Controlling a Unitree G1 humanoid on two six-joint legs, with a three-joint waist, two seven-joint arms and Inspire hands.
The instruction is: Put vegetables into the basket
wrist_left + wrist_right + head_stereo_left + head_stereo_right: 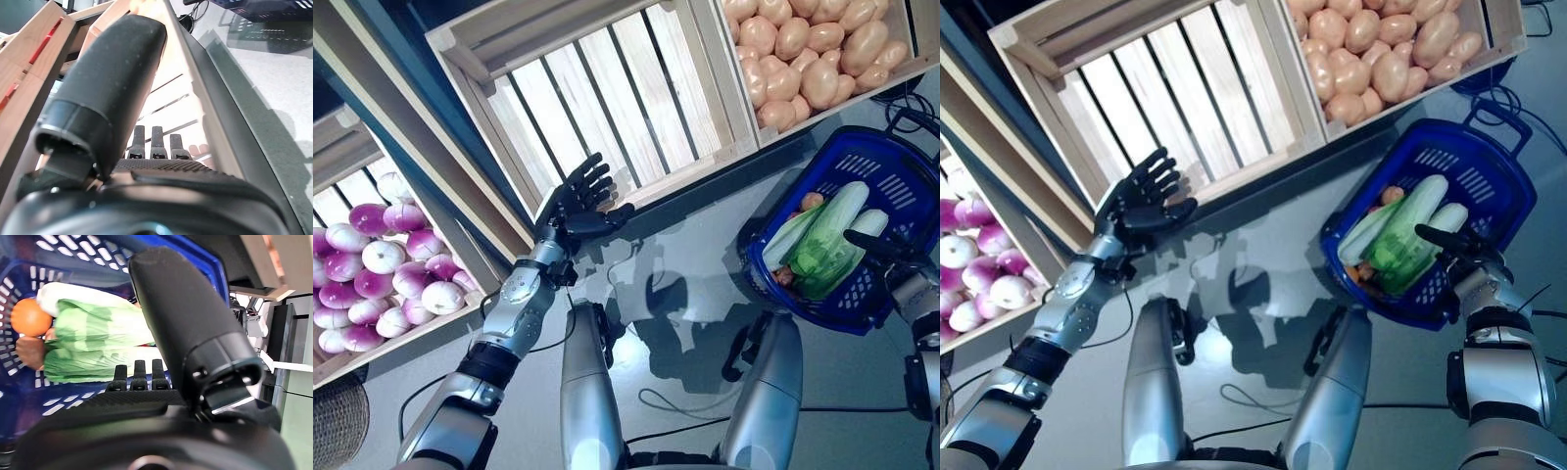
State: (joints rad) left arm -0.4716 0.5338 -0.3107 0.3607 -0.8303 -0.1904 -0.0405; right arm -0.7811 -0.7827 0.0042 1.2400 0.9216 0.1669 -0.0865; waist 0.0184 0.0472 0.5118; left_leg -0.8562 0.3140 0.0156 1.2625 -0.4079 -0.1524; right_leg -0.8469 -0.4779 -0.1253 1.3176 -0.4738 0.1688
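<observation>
The blue basket (1489, 166) sits on the grey floor, just under the crate of potatoes (1381, 49). There is open floor between the basket and the crates on the left. Long green and white cabbages (1410, 230) lie inside the basket, with an orange round thing (30, 317) beside them. The right hand (1459, 245) rests over the basket's near side, fingers straight, holding nothing. The left hand (1141, 206) is spread wide at the front edge of the empty wooden crate (1156, 88). Purple and white turnips (382, 274) fill the far left crate.
</observation>
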